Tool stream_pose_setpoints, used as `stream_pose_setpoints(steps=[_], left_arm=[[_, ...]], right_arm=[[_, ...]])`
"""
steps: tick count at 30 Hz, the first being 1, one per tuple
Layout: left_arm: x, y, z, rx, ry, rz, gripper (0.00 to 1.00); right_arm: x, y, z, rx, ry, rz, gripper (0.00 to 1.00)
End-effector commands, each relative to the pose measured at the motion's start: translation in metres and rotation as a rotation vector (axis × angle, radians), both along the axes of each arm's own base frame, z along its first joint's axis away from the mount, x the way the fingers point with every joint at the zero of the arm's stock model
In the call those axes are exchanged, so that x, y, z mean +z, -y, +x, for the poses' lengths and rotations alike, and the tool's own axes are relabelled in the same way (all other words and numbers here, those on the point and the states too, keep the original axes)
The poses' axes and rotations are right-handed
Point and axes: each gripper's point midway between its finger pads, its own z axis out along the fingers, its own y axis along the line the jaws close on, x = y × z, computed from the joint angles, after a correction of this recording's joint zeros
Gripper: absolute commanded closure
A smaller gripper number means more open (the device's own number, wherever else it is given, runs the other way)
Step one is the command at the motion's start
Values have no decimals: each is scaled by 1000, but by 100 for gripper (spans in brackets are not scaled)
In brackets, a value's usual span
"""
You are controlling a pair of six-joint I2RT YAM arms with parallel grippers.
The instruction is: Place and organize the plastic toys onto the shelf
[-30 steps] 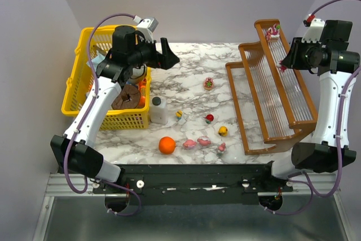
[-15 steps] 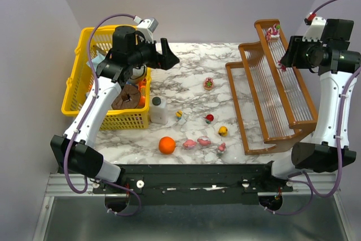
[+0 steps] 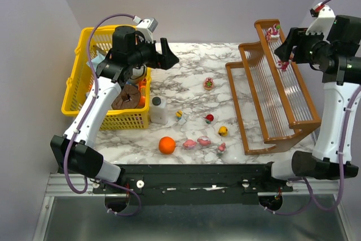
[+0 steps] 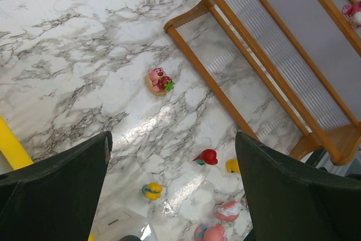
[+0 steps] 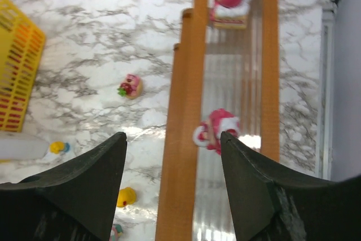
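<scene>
The brown stepped shelf (image 3: pixel 237 107) stands at the right of the table. Two pink toys sit on its top tier: one at the far end (image 3: pixel 273 31) and one further forward (image 3: pixel 283 64), the latter also in the right wrist view (image 5: pixel 217 130). My right gripper (image 3: pixel 286 49) is open and empty, just above that nearer toy (image 5: pixel 173 139). Several toys lie on the marble: a pink-green one (image 3: pixel 209 83), a yellow-blue one (image 3: pixel 178 114), a red-capped one (image 3: pixel 209 118), a yellow one (image 3: pixel 223 131) and pink ones (image 3: pixel 204 140). My left gripper (image 3: pixel 169 55) is open and empty, high above the table (image 4: pixel 173 139).
A yellow basket (image 3: pixel 79 83) with objects inside stands at the left. A white bottle with a dark cap (image 3: pixel 158 109) stands beside it. An orange ball (image 3: pixel 166 145) lies near the front edge, next to the pink toys.
My right gripper has risen up and away from the top tier, leaving the pink toy lying there. The left arm has not moved.
</scene>
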Motion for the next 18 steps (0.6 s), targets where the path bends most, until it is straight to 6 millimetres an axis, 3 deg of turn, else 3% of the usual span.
stream_pose_setpoints(steps=[1, 2, 5, 6, 7, 9, 10, 12, 13, 18], left_arm=[[15, -5, -6, 23, 52, 5, 1], [16, -6, -7, 26, 57, 4, 1], [18, -10, -10, 41, 69, 10, 1], [18, -11, -11, 46, 74, 12, 1], [18, -13, -12, 53, 75, 15, 1], [20, -16, -16, 58, 83, 17, 1], [21, -17, -17, 63, 85, 17, 1], [20, -19, -21, 68, 87, 19, 1], [21, -20, -23, 72, 92, 18, 1], [20, -27, -30, 95, 94, 28, 1]], right_arm=[[27, -79, -17, 250, 129, 43, 25], [28, -97, -18, 300, 149, 45, 25], [10, -153, -27, 442, 138, 38, 24], [-11, -166, -27, 470, 100, 31, 24], [-21, -188, -36, 520, 92, 13, 24], [-36, -210, -42, 569, 93, 4, 24], [-66, -226, -53, 615, 40, -25, 24], [-91, -241, -60, 635, 11, -42, 24], [-116, -250, -71, 668, -40, -64, 24], [-184, -267, -91, 706, -174, -148, 25]])
